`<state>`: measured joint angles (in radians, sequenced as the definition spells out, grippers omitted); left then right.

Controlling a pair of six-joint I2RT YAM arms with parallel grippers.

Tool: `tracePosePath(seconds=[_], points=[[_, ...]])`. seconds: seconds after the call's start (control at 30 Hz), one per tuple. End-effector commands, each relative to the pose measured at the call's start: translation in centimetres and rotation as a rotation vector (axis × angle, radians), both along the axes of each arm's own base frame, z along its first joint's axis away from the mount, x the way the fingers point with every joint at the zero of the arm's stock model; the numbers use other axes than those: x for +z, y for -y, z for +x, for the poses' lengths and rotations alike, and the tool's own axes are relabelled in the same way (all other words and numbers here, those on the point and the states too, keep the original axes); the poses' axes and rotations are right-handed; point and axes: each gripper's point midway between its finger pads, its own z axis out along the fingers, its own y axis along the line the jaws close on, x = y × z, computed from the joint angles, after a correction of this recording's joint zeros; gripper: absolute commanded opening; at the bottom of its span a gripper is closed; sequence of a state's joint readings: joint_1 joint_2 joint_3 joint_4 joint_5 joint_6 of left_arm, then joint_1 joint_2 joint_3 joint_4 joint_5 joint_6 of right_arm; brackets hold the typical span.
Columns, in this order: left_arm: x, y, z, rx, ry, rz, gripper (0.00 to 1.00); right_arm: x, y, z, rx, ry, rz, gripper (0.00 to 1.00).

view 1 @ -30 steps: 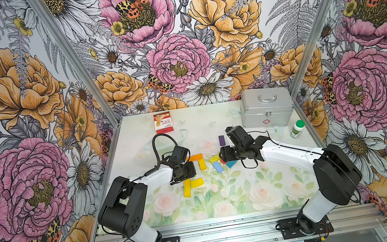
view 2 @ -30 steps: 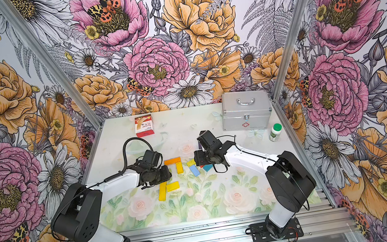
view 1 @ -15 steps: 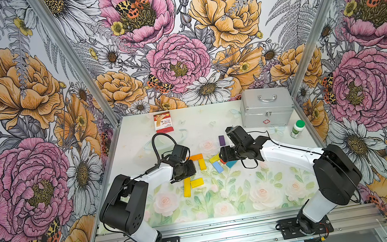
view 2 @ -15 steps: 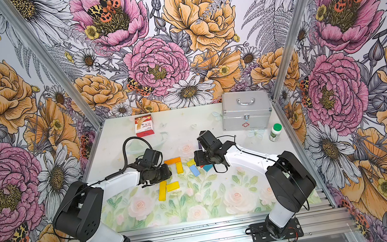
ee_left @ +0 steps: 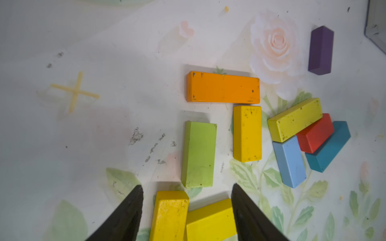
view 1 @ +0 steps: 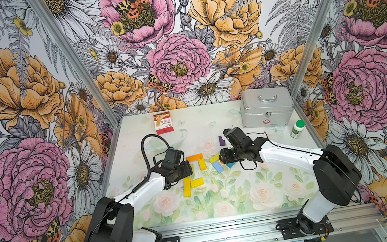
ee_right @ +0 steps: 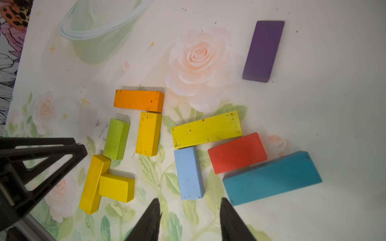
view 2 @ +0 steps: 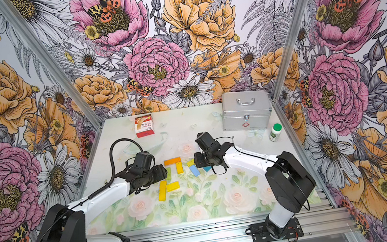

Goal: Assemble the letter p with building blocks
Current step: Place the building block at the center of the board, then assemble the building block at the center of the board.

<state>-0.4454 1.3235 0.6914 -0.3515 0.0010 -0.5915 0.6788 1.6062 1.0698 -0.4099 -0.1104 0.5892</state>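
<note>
**Left gripper**: jaws well apart, gripping nothing. The yellow pair listed next shows between them in the left wrist view; contact cannot be told.

**Long yellow block**, **short yellow block**: touching, forming a sideways T on the table.

**Green block**, **orange block**, **amber block**: orange lies crosswise with amber touching beneath it. Green lies parallel to amber, a gap between.

**Loose lot:** lemon block, light blue block, red block and teal block are close-packed. The purple block lies well apart.

**Right gripper**: partly open, empty, just short of the light blue block.

**Handling, judged:** rigid, light, smooth-painted, apt to slide. Pinch across the narrow width at mid-length.

**Views:** both top views hide most of the red and green blocks under the grippers; the wrist views show them. The left wrist view crops the yellow pair, which the right wrist view shows whole.
</note>
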Motion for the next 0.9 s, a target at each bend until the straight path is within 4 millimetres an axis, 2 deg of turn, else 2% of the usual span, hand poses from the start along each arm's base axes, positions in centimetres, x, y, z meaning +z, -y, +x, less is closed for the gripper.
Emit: tracePosePath(seconds=[0.0, 0.07, 0.17, 0.2, 0.23, 0.3, 0.43, 0.6, 0.87], points=[[1.2, -1.4, 0.4, 0.059, 0.084, -0.074, 0.64, 1.2, -3.4, -0.4, 0.062, 0.018, 0.046, 0.28], [1.2, -1.9, 0.3, 0.073, 0.106, -0.139, 0.6, 0.6, -4.9, -0.9, 0.086, -0.003, 0.05, 0.16], [0.7, -2.5, 0.1, 0.079, 0.101, -0.186, 0.48, 0.2, -6.7, -0.9, 0.105, -0.019, 0.075, 0.01], [0.5, -2.5, 0.1, 0.068, 0.093, -0.184, 0.4, 0.1, -7.1, -0.6, 0.101, -0.024, 0.083, 0.0], [0.3, -2.4, 0.2, 0.055, 0.087, -0.186, 0.33, -0.2, -8.4, -1.4, 0.128, -0.035, 0.085, 0.0], [0.0, -1.9, 0.3, 0.027, 0.07, -0.195, 0.22, -0.6, -9.3, -1.3, 0.136, -0.051, 0.09, 0.0], [-1.1, -1.1, 0.6, -0.002, 0.037, -0.203, 0.1, -1.5, -11.0, -1.3, 0.158, -0.081, 0.102, 0.0], [-2.5, -0.7, 1.1, -0.001, 0.002, -0.213, 0.0, -3.0, -12.7, -1.0, 0.165, -0.123, 0.128, 0.0], [-3.2, -0.3, 1.3, -0.005, -0.008, -0.233, 0.0, -5.0, -13.4, -0.8, 0.165, -0.17, 0.121, 0.0]])
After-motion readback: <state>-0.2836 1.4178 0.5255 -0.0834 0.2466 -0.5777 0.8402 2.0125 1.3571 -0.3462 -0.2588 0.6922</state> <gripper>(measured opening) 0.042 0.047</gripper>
